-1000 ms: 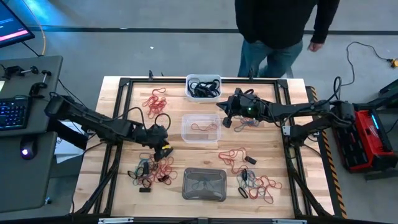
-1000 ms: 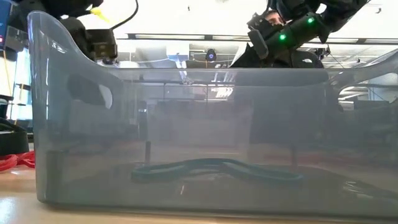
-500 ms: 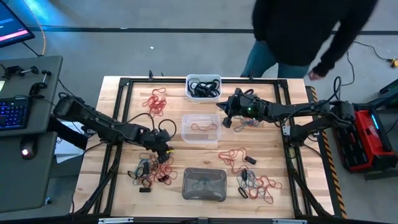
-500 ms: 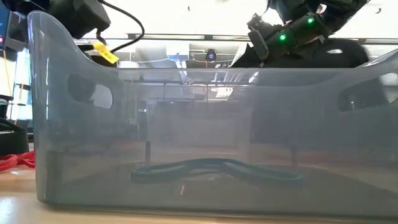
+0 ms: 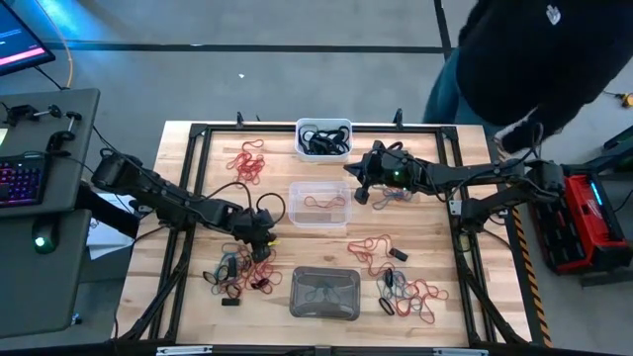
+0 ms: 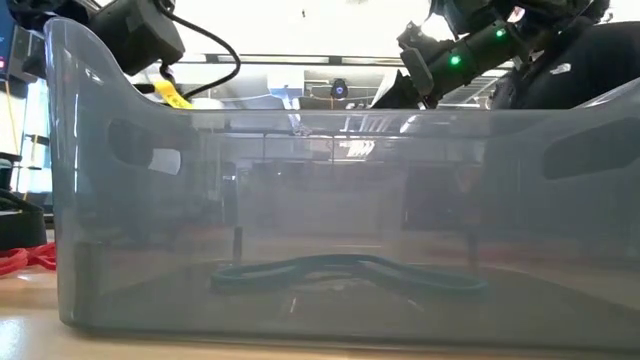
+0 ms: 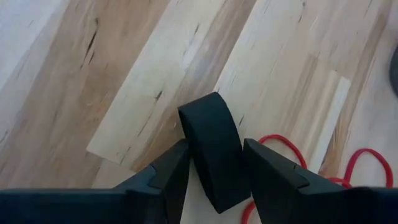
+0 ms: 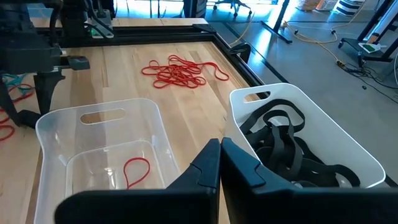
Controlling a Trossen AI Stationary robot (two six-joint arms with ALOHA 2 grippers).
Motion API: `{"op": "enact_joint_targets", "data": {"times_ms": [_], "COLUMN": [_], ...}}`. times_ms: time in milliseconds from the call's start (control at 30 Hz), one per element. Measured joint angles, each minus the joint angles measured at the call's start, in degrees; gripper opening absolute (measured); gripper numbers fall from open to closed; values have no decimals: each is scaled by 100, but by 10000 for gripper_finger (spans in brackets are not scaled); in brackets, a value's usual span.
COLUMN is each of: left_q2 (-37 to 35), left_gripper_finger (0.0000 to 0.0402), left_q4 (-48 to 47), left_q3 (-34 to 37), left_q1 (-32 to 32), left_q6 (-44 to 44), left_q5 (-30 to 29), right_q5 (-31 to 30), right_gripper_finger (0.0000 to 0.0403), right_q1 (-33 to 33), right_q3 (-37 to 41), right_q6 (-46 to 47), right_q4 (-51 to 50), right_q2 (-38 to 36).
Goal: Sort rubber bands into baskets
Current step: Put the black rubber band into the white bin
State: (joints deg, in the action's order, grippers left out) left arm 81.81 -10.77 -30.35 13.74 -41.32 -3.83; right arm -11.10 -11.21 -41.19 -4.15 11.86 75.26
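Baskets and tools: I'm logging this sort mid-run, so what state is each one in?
white basket: holds black bands
clear basket: holds one red band
grey basket: holds a teal band
left tool: closing around a wide black band
right tool: shut, empty, above the clear and white baskets

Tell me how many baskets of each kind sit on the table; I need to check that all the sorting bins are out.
White basket: 1
Clear basket: 1
Grey basket: 1
Total: 3
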Motion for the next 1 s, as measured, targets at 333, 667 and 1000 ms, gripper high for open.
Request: {"op": "enact_joint_targets", "data": {"times_ms": [333,667,1000], "left_q2": [-224,-390,-390], "left_gripper_finger": [12,3,1], "left_q4": [49,-173,-1022], "left_q3": [17,-413,-1858], "left_q1": [-238,-1459,-2798], "left_q6": [624,1925,4033], "left_q5": [40,162,-337], "right_q5": [3,0,-2], "right_gripper_finger": [0,0,0], "right_q1": [1,1,1], "right_q3": [0,0,0], "right_q6": [-81,-82,-80], "right_q4": [0,-4,-33], "right_q2": [0,0,0]}}
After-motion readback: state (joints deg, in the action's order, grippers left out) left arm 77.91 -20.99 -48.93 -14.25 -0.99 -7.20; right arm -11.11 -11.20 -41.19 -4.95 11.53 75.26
